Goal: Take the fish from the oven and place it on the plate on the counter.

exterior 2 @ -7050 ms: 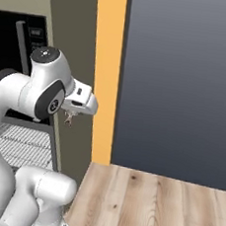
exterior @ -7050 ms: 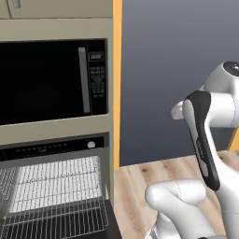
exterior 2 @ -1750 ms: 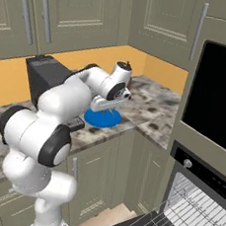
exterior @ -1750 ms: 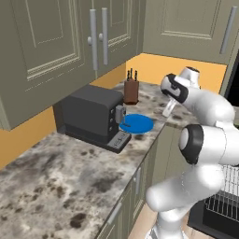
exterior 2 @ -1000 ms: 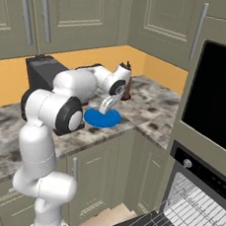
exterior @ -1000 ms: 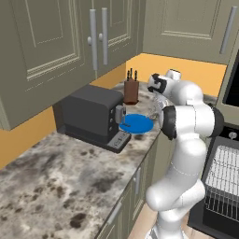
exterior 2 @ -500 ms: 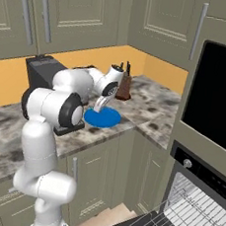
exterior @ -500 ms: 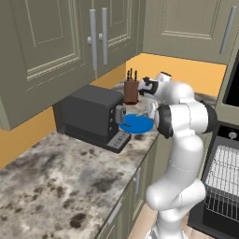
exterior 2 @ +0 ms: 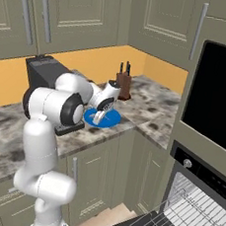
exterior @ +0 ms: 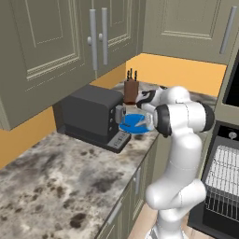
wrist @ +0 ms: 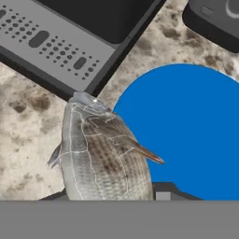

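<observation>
My pincer [exterior 2: 101,117] is clamped on the slender tan-grey fish [wrist: 100,154] — held over the round blue plate's [wrist: 196,135] rim for release.

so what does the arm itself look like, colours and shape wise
The arm is glossy white, built from thick rounded segments with bulbous elbows, and has dark grey to black discs and bands at its joints. The hand end is white with dark patches, ending in the gripper, which is small against the bulky links. No loose cables are visible on it.
</observation>
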Tool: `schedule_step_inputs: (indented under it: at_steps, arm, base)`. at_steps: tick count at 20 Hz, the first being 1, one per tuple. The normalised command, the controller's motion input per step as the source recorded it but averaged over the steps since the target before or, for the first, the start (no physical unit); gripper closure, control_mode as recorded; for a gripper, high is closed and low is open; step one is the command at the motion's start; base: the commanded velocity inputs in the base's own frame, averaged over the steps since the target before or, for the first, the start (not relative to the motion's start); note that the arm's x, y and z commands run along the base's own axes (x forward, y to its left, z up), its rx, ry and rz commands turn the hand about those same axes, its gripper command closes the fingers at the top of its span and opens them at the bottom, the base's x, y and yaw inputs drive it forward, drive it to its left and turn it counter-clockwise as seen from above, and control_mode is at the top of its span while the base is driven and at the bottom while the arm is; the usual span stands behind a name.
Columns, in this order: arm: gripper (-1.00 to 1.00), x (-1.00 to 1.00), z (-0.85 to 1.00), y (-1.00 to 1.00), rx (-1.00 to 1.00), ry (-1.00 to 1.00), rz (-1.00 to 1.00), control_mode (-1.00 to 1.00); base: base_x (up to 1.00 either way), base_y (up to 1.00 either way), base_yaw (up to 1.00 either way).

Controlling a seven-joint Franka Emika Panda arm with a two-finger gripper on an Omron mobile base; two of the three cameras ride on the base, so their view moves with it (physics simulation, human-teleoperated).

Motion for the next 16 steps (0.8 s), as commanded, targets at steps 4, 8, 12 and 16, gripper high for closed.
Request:
schedule_step_inputs:
  at_steps: [4, 8, 12, 16]
  arm:
    - [1.00, 0.61, -0.04, 0.00, 0.00, -0.03, 0.00, -1.00]
    - [1.00, 0.43, -0.07, 0.00, 0.00, -0.02, 0.00, -1.00]
    - [1.00, 0.40, -0.07, 0.00, 0.00, -0.01, 0.00, -1.00]
    - [1.00, 0.23, -0.21, 0.00, 0.00, -0.01, 0.00, -1.00]
  base:
    - [0.00, 0.00, 0.00]
    - [0.00, 0.00, 0.00]
    - [0.00, 0.00, 0.00]
    - [0.00, 0.00, 0.00]
